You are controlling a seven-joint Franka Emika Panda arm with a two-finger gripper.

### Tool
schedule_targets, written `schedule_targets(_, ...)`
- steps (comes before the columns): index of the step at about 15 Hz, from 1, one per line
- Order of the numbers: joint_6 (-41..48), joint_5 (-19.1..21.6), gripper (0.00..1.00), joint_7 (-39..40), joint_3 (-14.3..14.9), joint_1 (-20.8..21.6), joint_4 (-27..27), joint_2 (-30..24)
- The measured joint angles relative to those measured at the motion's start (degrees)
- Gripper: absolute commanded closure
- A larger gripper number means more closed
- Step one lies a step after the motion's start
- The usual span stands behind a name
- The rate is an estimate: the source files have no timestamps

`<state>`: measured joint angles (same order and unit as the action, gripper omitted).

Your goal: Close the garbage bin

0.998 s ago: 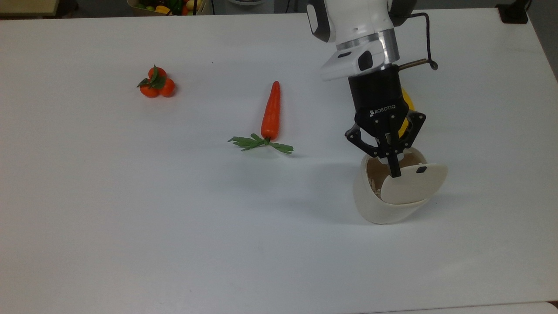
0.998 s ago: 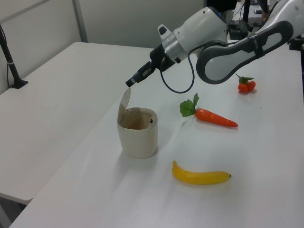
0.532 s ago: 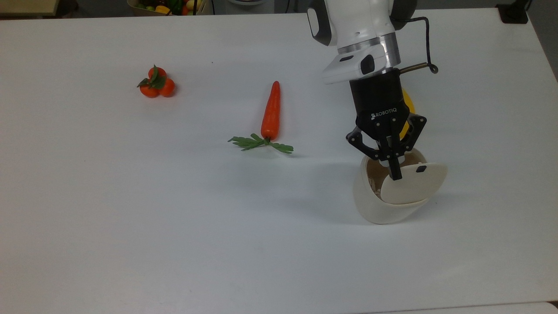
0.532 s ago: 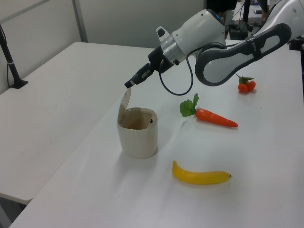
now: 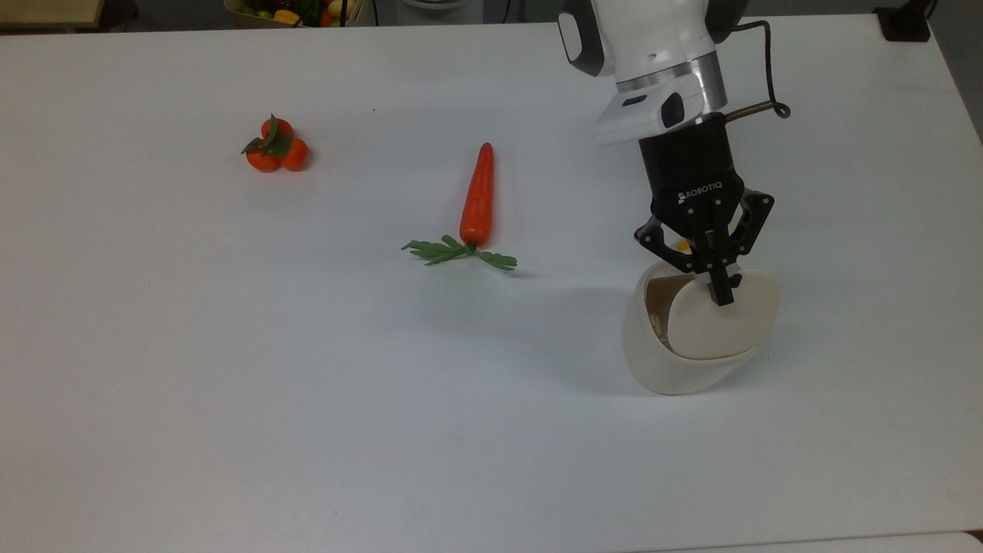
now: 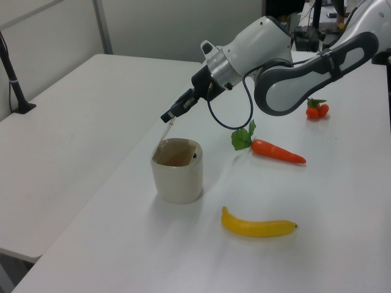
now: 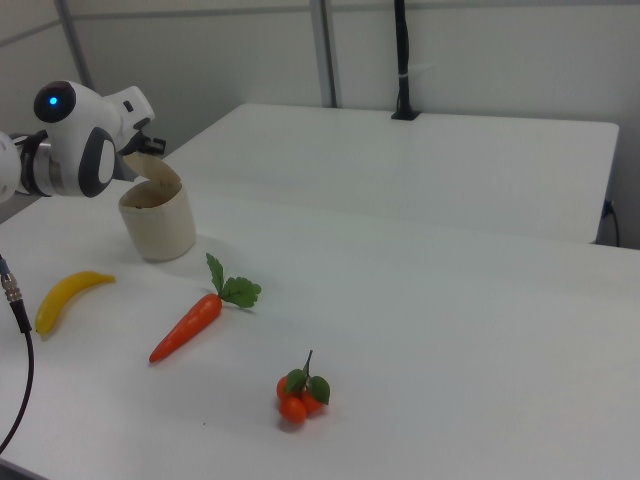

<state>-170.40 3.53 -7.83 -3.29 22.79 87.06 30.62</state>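
bin: cream bin (image 5: 680, 349) sits on the table in the left view, banana (image 6: 258, 227) beside it
lid: lid (image 5: 722, 319) is up, tilted, mouth open
gripper: gripper (image 5: 720, 296) has its fingers pinched together, empty, tip right at the lid's top edge
risk: pushing sideways rather than down, I'd guess the tip slides off or shoves the light bin over
also: lid could spring back
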Motion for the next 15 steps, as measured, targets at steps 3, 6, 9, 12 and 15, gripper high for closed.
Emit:
schedule_targets(3, 2.5, 0.0, 1.0, 0.0, -0.3, 0.0, 1.0, -0.3)
schedule_targets(6, 6.6, 0.0, 1.0, 0.0, -1.0, -0.1, 1.7, -0.9)
schedule_targets(9, 9.6, 0.0, 1.0, 0.0, -1.2, -0.3, 2.1, -1.4)
schedule_targets(12, 11.7, 0.0, 1.0, 0.0, -1.2, -0.7, 2.3, -1.7)
schedule_targets(15, 13.5, 0.0, 1.0, 0.0, -1.6, -0.8, 3.2, -1.7)
